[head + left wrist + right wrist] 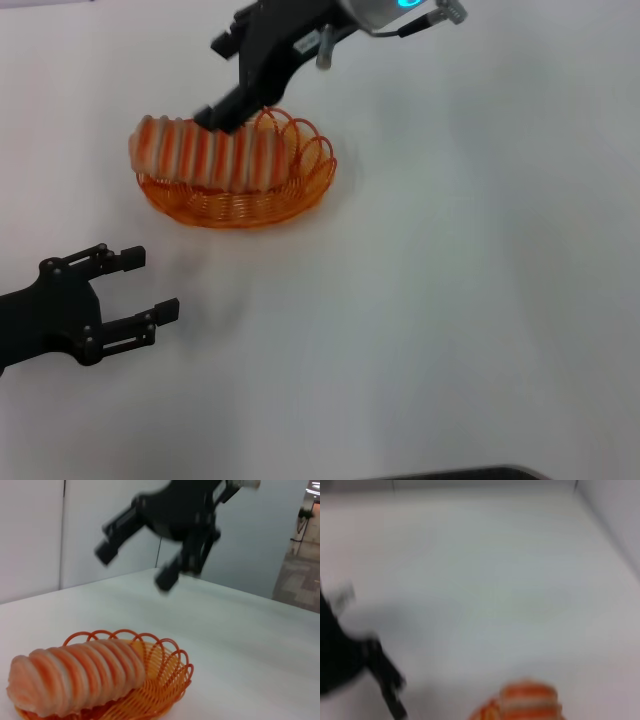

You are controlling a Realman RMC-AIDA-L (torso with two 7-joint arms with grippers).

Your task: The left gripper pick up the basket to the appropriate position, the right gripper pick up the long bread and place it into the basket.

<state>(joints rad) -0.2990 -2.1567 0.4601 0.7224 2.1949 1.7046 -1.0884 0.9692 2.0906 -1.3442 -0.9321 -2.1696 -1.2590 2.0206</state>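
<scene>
Left gripper (pixel 140 285) sits nearest the head camera, low over the white table (pixel 480 300), well apart from the basket (pixel 238 205) on its near-left side. Fingers spread, nothing between them.

Basket: orange wire, resting on the table. Long bread (pixel 205 155) lies in it, striped orange and cream, one end overhanging the rim on the basket's left side, the other end down inside the bowl. Left wrist view confirms: long bread (pixel 75 675) propped across the basket (pixel 165 680), raised end past the rim.

Right gripper (pixel 226 78) hangs above the basket's far side, tilted down toward the bread. Left wrist view shows the right gripper (pixel 135 565) clear of the loaf, fingers apart, holding nothing.

Right wrist view: one end of the long bread (pixel 527 702), table and the blurred left gripper visible.
</scene>
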